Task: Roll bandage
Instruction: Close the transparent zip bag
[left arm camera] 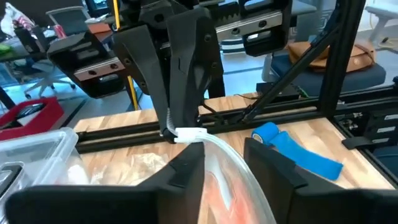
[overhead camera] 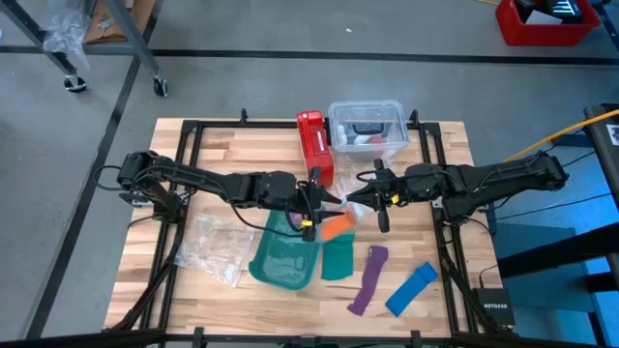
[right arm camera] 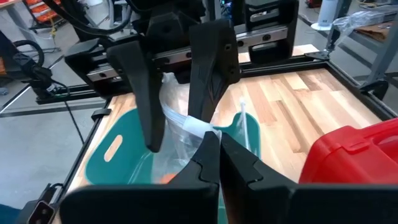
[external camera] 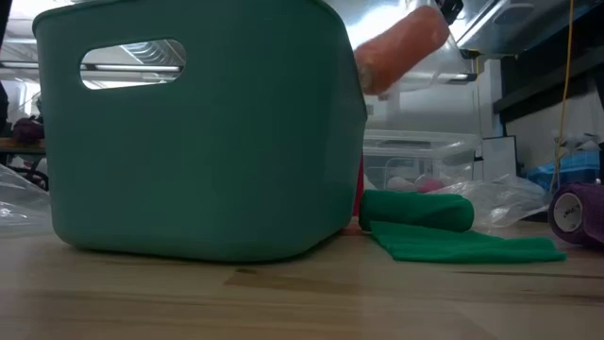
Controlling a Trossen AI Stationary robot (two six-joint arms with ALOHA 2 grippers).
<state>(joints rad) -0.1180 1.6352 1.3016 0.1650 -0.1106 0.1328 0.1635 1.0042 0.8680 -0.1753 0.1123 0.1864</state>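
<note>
The light was bright and even, coming from above, and shadows on the wooden table point(overhead camera: 222, 145) were soft. In the low view, the teal bin point(external camera: 198, 132) close to the camera was a little blurred. Glare lay on the clear plastic bag point(left arm camera: 217, 162) between both grippers' fingers.

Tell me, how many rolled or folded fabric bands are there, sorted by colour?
Orange bandage, held up in clear wrap between both grippers: 1
Green band: 1
Purple band: 1
Blue band: 1
Total: 4
</note>
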